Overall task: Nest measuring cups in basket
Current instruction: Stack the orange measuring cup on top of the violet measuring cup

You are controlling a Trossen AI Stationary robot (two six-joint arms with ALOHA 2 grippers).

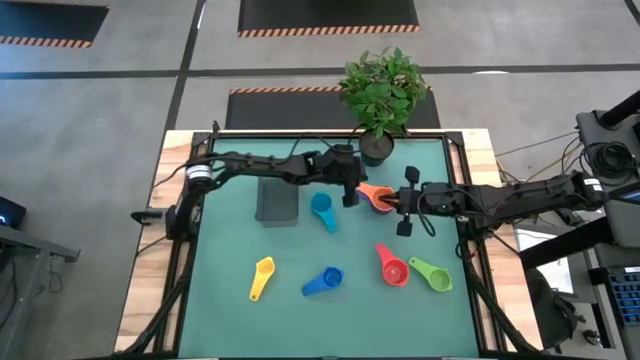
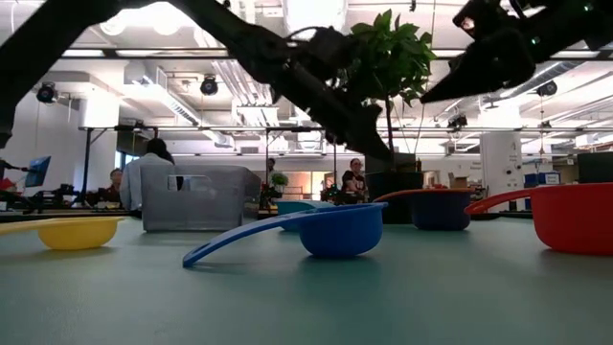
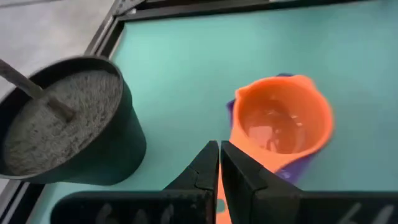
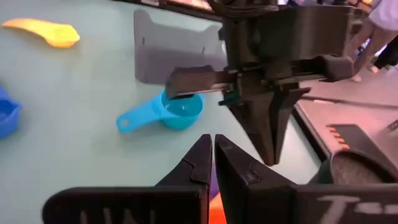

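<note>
- Nearest the front edge of the worktop (image 1: 220, 300), the yellow cup (image 1: 262, 277), the blue cup (image 1: 324, 281), the red cup (image 1: 392, 266) and the green cup (image 1: 431, 273) are lying in a loose row, well apart from both arms.
- Farther back, the cyan cup (image 1: 323, 209) is sitting just beside the basket (image 1: 277, 200), which is standing empty as far as the high view shows.
- The orange cup (image 3: 281, 121) is resting nested inside the purple cup (image 3: 297, 167), between the two arms and near the plant pot (image 3: 68, 124).
- The left gripper (image 3: 219, 163) is hovering over the orange handle with its fingers pressed together on nothing; the bowl is lying just ahead of the tips.
- The right gripper (image 4: 212, 158) is hanging close on the other side, its fingers also together and empty, pointing toward the left gripper.
- Risk, as a judgement: both wrists are crowding one small stack, so they could be colliding if either advances.
- Fingers this tightly together could be shoving the stack toward the plant pot rather than gripping it, unless they are spreading first.
- A pinch on the orange handle alone might be lifting it out and leaving the purple cup behind.
</note>
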